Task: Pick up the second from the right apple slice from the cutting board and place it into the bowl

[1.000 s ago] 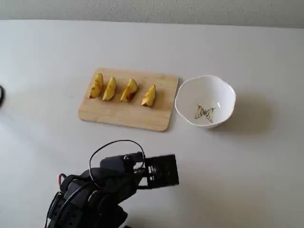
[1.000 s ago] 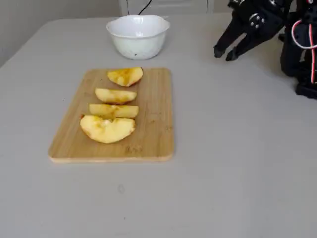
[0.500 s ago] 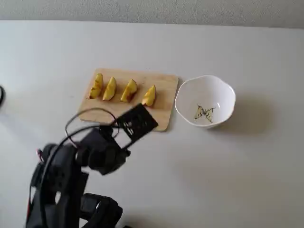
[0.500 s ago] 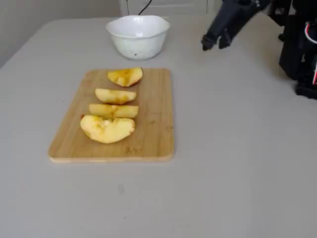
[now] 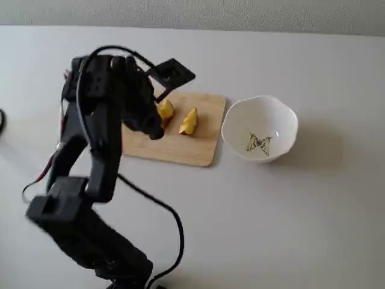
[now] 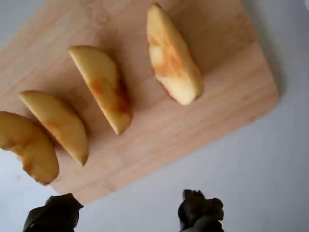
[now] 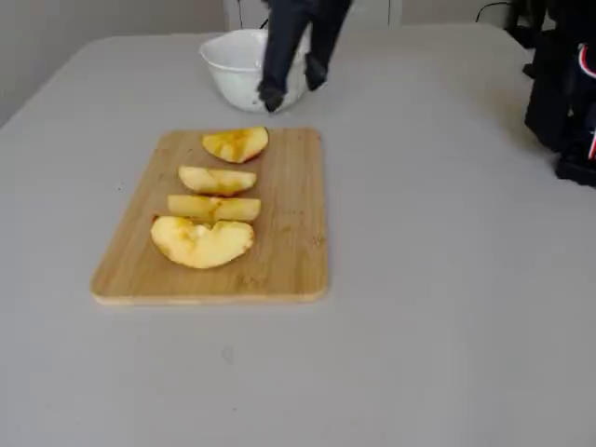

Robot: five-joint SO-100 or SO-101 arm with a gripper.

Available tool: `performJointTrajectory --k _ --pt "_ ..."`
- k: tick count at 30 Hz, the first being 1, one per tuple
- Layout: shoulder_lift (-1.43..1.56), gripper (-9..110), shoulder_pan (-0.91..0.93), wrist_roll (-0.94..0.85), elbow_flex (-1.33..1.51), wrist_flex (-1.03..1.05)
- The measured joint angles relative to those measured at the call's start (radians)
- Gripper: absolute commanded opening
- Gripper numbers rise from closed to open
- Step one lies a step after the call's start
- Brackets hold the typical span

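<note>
Since a moment ago my arm has swung from the far right of the bench, in a fixed view, over toward the cutting board (image 7: pixel 279 233), and my jaws (image 6: pixel 125 215) now hang spread wide and empty, just off the board's near edge in the wrist view. Four wedges lie in a row on the wood. The apple slice (image 6: pixel 104 87) I take as second from the right in the wrist view lies flat, close between its neighbour wedge (image 6: pixel 58 123) and the rightmost wedge (image 6: pixel 173 60). The bowl (image 5: pixel 260 127) sits just beside the board, empty. The risk, as I judge it: the row is tight, so a slightly off descent could nudge a neighbour or close on the wrong wedge. Counting from the wrong side would do the same.
</note>
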Motion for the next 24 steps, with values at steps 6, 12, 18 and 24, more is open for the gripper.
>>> performJointTrajectory --k 6,12,18,24 --pt "-0.388 29 0.005 -0.003 -0.514 0.127" --pt "-0.555 29 0.000 -0.002 -0.698 0.130" --pt "-0.652 29 0.000 -0.002 -0.795 0.130" --pt "-0.729 26 0.000 -0.002 -0.845 0.115"
